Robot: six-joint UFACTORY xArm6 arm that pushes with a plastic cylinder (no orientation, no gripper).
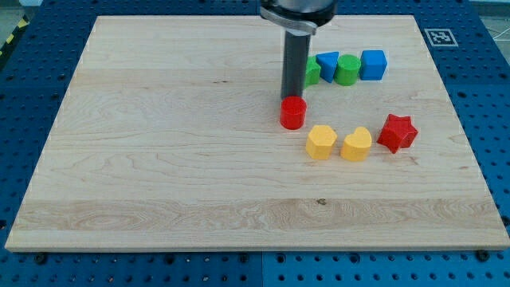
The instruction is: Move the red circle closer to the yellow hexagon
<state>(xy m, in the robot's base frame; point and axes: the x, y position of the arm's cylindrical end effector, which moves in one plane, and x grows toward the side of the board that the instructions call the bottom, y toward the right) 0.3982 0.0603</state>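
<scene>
Wood grain runs across the pale surface point(159, 159), a board lying on a blue perforated base point(32, 80), and its whole left half carries no blocks. Going rightward, the first thing is my tool, a straight dark rod coming down from the view's top; it has no jaws to open or close and it has hold of nothing. My tip point(292, 97) stands just at the top edge of the red circle point(292, 113), on the side toward the view's top, and seems to touch it, though I cannot tell for sure. The red circle sits a little right of the board's centre. Partly hidden behind the rod, near the view's top, is a green block point(312, 73) whose shape I cannot make out. Below and to the right of the red circle lies the yellow hexagon point(321, 142), near it but apart, with a narrow strip of bare wood between them. Up in the top row, next to the green block, come a blue block point(327, 65), a green cylinder point(346, 69) and a blue cube point(373, 64), close together in a line. Just beside the yellow hexagon sits a yellow heart-like block point(357, 144). Farthest right in that lower row is a red star point(397, 132), near the yellow heart-like block.
</scene>
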